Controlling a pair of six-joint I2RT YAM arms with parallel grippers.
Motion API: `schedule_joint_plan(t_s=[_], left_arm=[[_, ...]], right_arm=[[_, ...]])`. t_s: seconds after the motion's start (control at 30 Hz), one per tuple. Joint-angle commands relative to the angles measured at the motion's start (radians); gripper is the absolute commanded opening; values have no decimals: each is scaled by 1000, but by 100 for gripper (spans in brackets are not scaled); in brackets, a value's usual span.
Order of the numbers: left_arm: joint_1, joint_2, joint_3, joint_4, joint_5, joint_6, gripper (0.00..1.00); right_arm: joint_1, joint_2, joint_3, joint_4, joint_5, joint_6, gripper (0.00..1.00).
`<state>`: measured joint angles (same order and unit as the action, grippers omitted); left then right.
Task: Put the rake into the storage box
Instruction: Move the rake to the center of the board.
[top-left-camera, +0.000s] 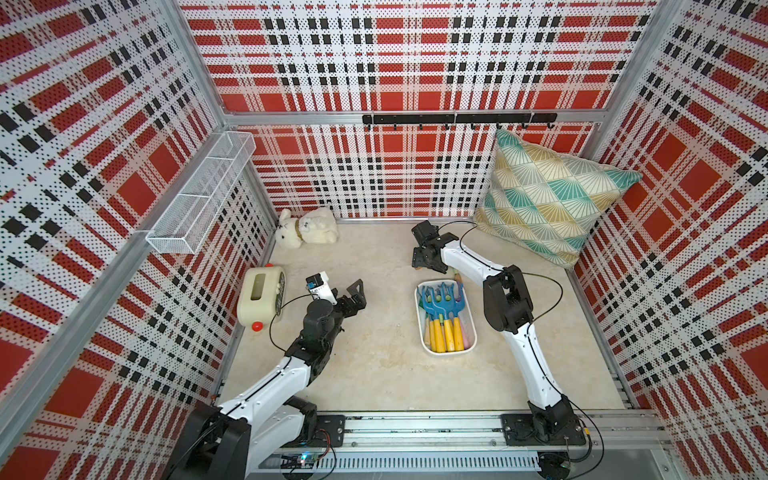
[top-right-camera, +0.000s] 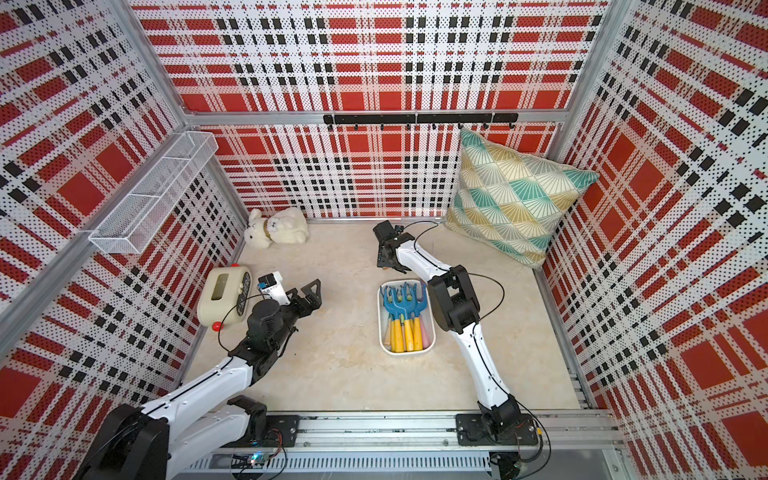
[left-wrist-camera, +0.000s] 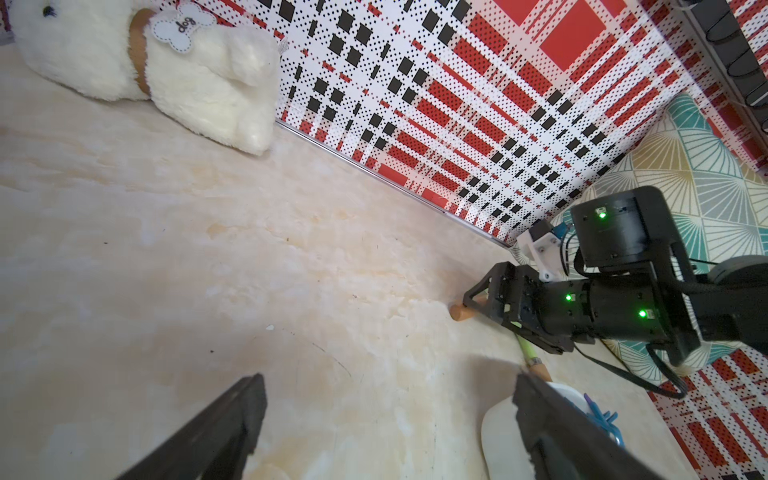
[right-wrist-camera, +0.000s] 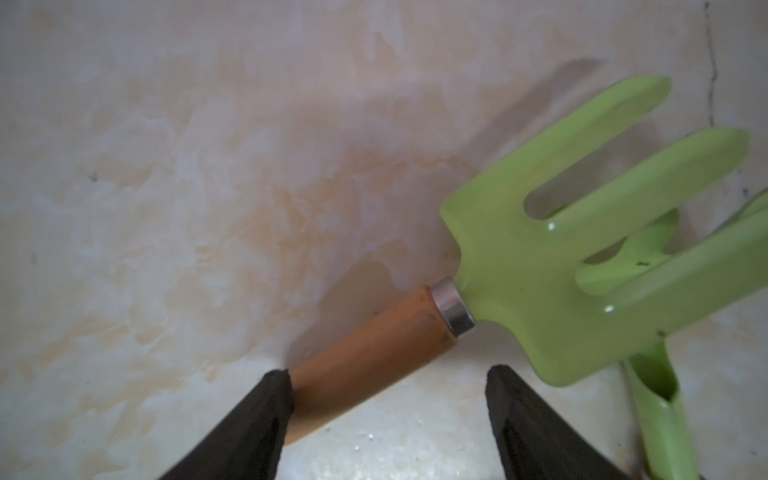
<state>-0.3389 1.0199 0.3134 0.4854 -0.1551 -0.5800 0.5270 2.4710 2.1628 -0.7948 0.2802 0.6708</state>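
Note:
A green rake (right-wrist-camera: 519, 270) with a wooden handle (right-wrist-camera: 374, 353) lies on the floor just beyond the far end of the storage box (top-left-camera: 419, 324) (top-right-camera: 380, 328). The box is a white tub holding several blue rakes with yellow handles. My right gripper (top-left-camera: 424, 264) (top-right-camera: 388, 264) (right-wrist-camera: 388, 372) points down over the handle. Its jaws are open and astride the handle, with one fingertip (right-wrist-camera: 276, 386) against the wood. In the left wrist view the handle's end (left-wrist-camera: 459, 311) pokes out under that gripper. My left gripper (top-left-camera: 359, 297) (left-wrist-camera: 388, 382) hovers open and empty, left of the box.
A second green tool (right-wrist-camera: 660, 415) lies under the rake's head. A plush dog (top-left-camera: 307, 228) lies at the back wall and a cream toy (top-left-camera: 259, 299) with a red knob at the left wall. A cushion (top-left-camera: 548, 195) fills the back right corner. A wire basket (top-left-camera: 199, 199) hangs on the left wall.

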Motion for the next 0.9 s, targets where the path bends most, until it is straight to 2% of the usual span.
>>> schedule_joint_plan(t_s=[0.0,0.2,0.33,0.5,0.63,0.73,0.87], left_arm=[[9,-12,-11,6,6,-3,99],[11,-11,-14,5,2,-4,99],[11,-10,-11,5,7,-3,99],[11,-5,-13,7,7,-3,99],[11,-1,-10,6,7,-2,99],[11,-6,-13,7,6,-2,99],[11,-3,-13,7,-4,3,99]], right_arm=[[-5,46,45,-65,99,13,80],[-41,27,-23,-73,135,14,72],[-74,-92,-223,28,99,-18,66],[-131,-218,-415,123,-7,-84,64],[-170,-308,-552,165,-36,-135,62],[-185,-365,-618,181,-36,-174,59],[-191,-465,-689,215,-55,-221,61]])
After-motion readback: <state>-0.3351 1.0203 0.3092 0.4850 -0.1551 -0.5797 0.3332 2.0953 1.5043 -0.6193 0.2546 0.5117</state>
